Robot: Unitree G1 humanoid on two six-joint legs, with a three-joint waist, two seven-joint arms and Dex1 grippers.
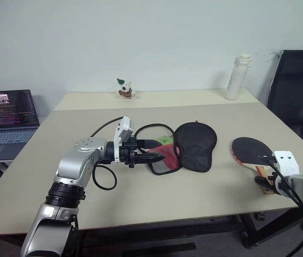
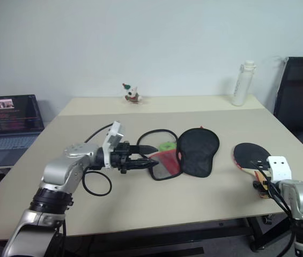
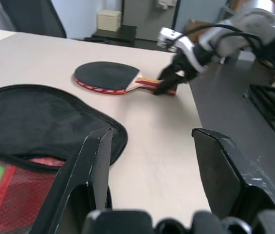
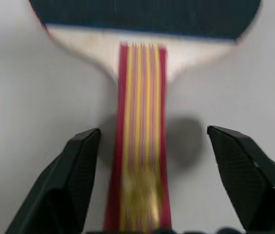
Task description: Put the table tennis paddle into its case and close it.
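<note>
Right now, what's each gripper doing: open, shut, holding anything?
Left gripper: open, empty, beside the case.
Right gripper: open, straddling the paddle handle, not gripping.

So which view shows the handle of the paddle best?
The right wrist view: the handle runs up between the open right gripper fingers, stripes plain. The left wrist view shows it far off; in the eye views the gripper mostly hides it.

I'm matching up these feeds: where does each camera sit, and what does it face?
Head stereo pair: looks forward and down over the table; both arms show, case centre, paddle right.
Left wrist: looks along the left hand, fingers apart, over the case toward the paddle and the right hand.
Right wrist: looks down on the paddle handle between open fingers.
All views share the paddle.
</note>
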